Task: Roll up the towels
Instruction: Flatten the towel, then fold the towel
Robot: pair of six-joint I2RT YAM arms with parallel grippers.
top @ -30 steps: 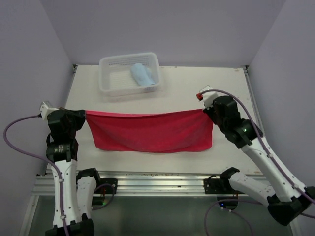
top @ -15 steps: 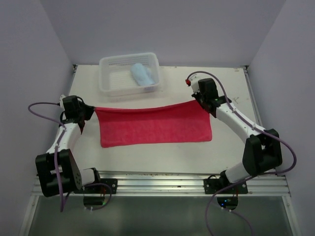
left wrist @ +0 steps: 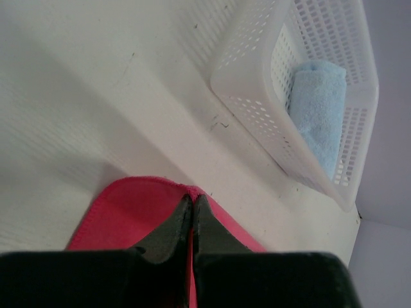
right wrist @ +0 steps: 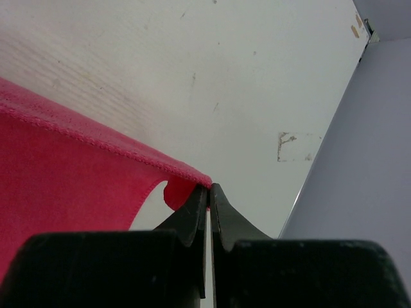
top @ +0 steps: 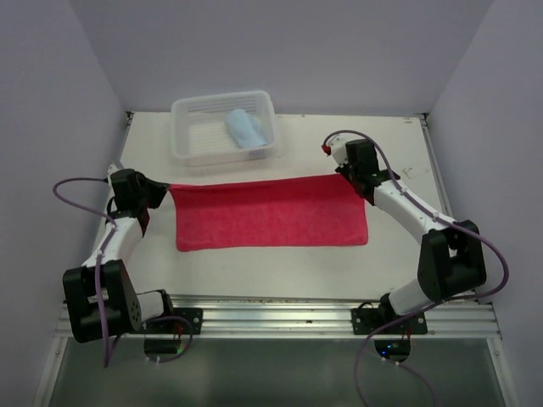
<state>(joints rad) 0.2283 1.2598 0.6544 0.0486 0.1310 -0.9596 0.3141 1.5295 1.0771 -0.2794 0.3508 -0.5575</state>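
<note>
Pinching far corners of red towel (top: 270, 212): left gripper (top: 165, 187), right gripper (top: 344, 175), both closed on cloth, holding its far edge stretched above the table, likely for rolling; blue towel (top: 246, 129), seemingly rolled, sits in basket (top: 191, 106).

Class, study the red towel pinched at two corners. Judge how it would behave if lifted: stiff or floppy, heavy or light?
Probably floppy: the red towel folds over at its corner beside the right gripper. Likely light: the left gripper and the right hold it by mere fingertip pinches. Its fuzzy weave should resist slipping.
</note>
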